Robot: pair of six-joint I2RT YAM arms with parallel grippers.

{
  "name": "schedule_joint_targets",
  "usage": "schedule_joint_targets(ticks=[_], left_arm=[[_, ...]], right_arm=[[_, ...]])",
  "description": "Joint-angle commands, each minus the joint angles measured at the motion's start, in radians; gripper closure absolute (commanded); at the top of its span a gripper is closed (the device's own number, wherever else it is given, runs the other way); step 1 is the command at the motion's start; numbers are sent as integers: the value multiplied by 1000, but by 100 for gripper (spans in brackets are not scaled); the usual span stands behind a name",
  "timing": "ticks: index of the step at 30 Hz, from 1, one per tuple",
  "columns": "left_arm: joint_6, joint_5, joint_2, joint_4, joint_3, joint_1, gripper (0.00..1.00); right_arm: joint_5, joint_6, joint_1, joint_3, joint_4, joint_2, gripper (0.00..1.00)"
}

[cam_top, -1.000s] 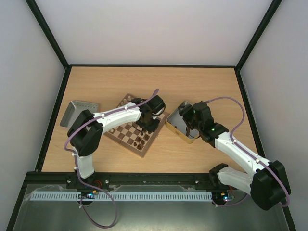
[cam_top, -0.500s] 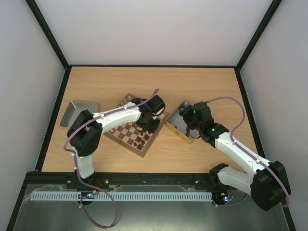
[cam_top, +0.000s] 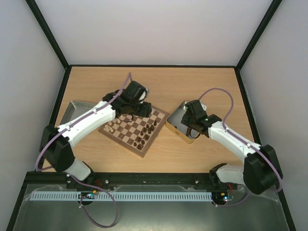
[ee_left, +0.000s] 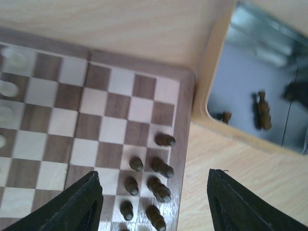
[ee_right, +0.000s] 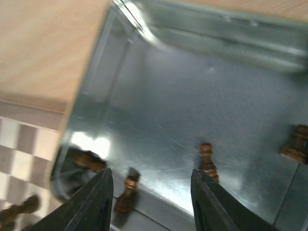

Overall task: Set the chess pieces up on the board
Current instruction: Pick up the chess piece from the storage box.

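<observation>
The board [cam_top: 120, 143] lies at an angle mid-table. Dark chess pieces [cam_top: 144, 137] stand along its near right side and pale ones [cam_top: 113, 126] on its left. My left gripper [cam_top: 140, 109] hovers over the board's far corner. In the left wrist view it [ee_left: 154, 207] is open and empty above the dark pieces [ee_left: 161, 168]. My right gripper [cam_top: 187, 124] reaches into the metal tin [cam_top: 173, 126]. It [ee_right: 151, 192] is open, with a dark piece [ee_right: 126, 188] leaning just inside the left finger and another [ee_right: 208, 162] lying by the right fingertip.
More dark pieces [ee_right: 296, 143] lie in the tin [ee_right: 192, 96], close beside the board's right edge [ee_left: 185, 120]. A grey tray [cam_top: 72, 107] sits at the left, partly under the left arm. Black frame rails border the table.
The left arm swung left and back from the board's right side, and its gripper opened with nothing in it. The right gripper narrowed a little and shifted inside the tin.
</observation>
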Motion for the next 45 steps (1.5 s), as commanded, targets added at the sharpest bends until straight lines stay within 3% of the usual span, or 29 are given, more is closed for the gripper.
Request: schedule_joint_targets(ticks=[1, 15, 22, 24, 39, 45], left_arm=[[-74, 44, -83, 128, -82, 45, 38], [-74, 84, -114, 162, -139, 68, 38], [-70, 83, -126, 157, -136, 78, 38], [-63, 64, -137, 148, -129, 84, 38], [-116, 96, -216, 229, -132, 120, 36], [-161, 226, -240, 350, -157, 132, 34]], right_arm=[[44, -118, -2, 30, -131, 94, 60], [79, -139, -3, 39, -86, 305, 61], [95, -145, -4, 33, -30, 366, 84], [104, -147, -6, 36, -19, 371, 87], [189, -223, -8, 62, 177, 191, 86], [11, -327, -8, 28, 321, 83, 86]])
